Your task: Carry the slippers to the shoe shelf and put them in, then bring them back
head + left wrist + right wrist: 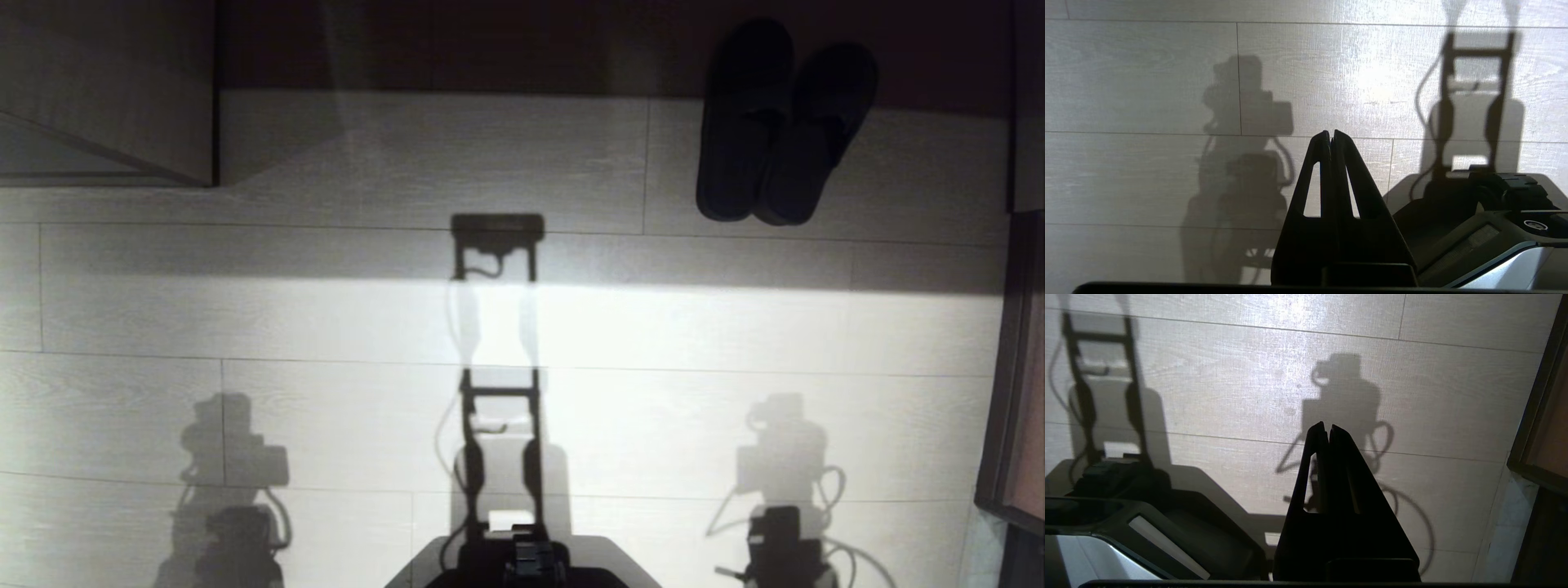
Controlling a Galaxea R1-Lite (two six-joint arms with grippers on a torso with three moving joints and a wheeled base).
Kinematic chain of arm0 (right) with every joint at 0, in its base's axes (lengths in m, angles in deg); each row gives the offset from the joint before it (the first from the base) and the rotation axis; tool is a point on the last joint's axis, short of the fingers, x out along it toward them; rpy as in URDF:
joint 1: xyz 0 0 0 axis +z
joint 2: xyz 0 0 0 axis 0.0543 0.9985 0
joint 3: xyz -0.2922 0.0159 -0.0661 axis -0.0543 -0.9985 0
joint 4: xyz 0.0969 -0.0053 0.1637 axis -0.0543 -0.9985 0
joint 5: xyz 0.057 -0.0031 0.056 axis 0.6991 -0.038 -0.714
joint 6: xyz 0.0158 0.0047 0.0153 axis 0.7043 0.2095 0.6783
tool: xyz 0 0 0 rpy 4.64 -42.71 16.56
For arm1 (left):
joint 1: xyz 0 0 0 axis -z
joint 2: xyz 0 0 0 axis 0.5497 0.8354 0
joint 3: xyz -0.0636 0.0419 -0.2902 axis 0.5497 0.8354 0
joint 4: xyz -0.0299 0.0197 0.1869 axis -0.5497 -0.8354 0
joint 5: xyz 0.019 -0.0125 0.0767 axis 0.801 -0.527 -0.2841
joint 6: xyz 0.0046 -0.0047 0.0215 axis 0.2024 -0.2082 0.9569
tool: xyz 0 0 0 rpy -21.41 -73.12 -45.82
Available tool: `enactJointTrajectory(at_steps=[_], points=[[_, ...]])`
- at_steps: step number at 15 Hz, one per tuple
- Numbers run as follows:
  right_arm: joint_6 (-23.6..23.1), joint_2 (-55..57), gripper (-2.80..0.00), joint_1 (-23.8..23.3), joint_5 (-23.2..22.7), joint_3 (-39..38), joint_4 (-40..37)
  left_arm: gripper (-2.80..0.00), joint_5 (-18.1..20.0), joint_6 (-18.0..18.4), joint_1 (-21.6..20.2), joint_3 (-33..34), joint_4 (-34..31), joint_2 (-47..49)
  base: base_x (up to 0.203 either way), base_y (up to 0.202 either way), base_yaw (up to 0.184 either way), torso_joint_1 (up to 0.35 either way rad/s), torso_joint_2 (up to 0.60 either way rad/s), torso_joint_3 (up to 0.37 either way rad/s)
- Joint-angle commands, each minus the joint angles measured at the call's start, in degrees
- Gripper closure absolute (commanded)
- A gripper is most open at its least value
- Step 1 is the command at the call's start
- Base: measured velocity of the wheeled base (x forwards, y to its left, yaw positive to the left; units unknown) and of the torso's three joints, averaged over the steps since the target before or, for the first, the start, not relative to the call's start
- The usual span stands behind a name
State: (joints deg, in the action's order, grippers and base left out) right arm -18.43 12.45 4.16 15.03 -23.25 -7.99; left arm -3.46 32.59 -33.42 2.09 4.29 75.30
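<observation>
While both the left gripper (1331, 134) and the right gripper (1327, 426) hang with fingers pressed together, the pair of dark soft fabric slip-on slippers (780, 122) at the upper right of the frame looks light and floppy, best pinched together at the touching inner edges.

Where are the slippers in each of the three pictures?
Head view: the slippers lie side by side on the floor at the upper right, half in dark shadow.
Left wrist view: not in it; only the shut left gripper over pale floor.
Right wrist view: not in it; only the shut right gripper.
Shared landmark: the ladder-like shadow of the robot's trunk on the floor.
</observation>
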Motion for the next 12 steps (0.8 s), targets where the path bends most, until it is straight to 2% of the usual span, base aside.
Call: enactJointTrajectory(at_steps=[1, 12], points=[[0.0, 0.3, 0.0, 0.1, 0.0, -0.1, 0.1, 0.0, 0.0, -0.1, 0.0, 0.0, 0.0, 0.1, 0.0, 0.0, 0.0, 0.002, 0.0, 0.208], [0.0, 0.3, 0.0, 0.0, 0.0, -0.1, 0.1, 0.0, 0.0, -0.1, 0.0, 0.0, 0.0, 0.1, 0.0, 0.0, 0.0, 0.004, 0.0, 0.203]])
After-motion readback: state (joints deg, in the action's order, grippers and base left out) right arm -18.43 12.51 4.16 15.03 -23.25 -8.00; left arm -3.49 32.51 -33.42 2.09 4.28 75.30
